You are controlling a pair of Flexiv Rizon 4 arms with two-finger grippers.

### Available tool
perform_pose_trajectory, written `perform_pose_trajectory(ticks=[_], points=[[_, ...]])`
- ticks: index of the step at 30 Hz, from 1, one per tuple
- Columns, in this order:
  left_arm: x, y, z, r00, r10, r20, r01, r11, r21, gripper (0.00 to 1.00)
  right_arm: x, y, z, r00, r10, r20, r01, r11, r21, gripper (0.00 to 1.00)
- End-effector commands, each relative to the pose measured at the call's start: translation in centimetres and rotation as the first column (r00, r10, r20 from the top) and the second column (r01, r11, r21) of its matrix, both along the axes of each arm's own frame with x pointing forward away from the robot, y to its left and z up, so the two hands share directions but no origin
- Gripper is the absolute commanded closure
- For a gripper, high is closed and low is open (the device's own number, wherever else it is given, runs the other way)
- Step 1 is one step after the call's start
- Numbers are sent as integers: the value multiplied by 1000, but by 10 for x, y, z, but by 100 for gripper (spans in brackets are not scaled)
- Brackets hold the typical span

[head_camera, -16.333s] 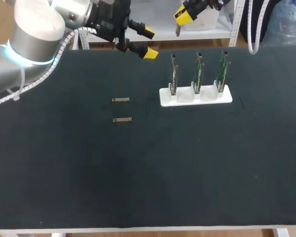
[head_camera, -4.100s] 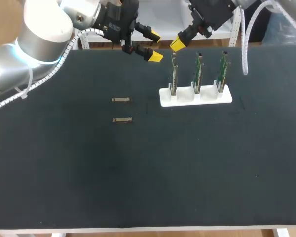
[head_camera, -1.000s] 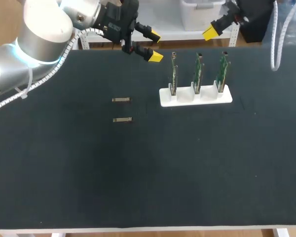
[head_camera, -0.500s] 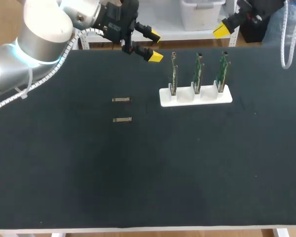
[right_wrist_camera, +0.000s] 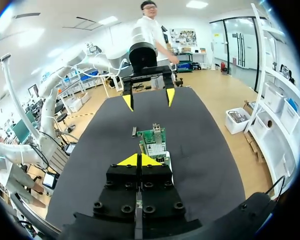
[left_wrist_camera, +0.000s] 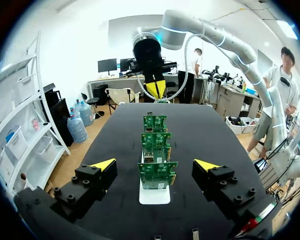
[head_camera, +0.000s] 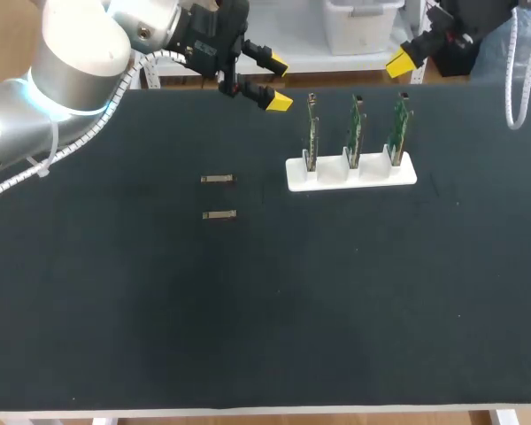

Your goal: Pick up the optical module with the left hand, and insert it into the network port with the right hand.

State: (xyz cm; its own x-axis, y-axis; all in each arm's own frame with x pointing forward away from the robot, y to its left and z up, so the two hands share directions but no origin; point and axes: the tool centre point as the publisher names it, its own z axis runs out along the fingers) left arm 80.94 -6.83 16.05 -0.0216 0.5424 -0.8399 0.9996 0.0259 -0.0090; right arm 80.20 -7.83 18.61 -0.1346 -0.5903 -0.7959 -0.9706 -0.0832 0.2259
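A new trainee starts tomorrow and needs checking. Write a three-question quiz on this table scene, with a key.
1. True or false: both optical modules lie flat on the black table, apart from the left pincer.
2. How many green boards stand in the white holder? A) two B) three C) four
3. Fill in: the right pincer has its yellow tips ___, with nothing between them.

Key: 1 true; 2 B; 3 shut.
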Motion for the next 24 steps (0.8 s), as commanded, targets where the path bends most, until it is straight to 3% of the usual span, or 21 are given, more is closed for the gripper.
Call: perform_pose_trajectory(ticks=[1,24], points=[[2,-1,0,1000,-4,-3,4,1000,3,0,8,0,2,880,392,-270,-375,920,113,100],[2,-1,0,1000,-4,-3,4,1000,3,0,5,-7,-3,880,379,-287,-366,925,98,100]])
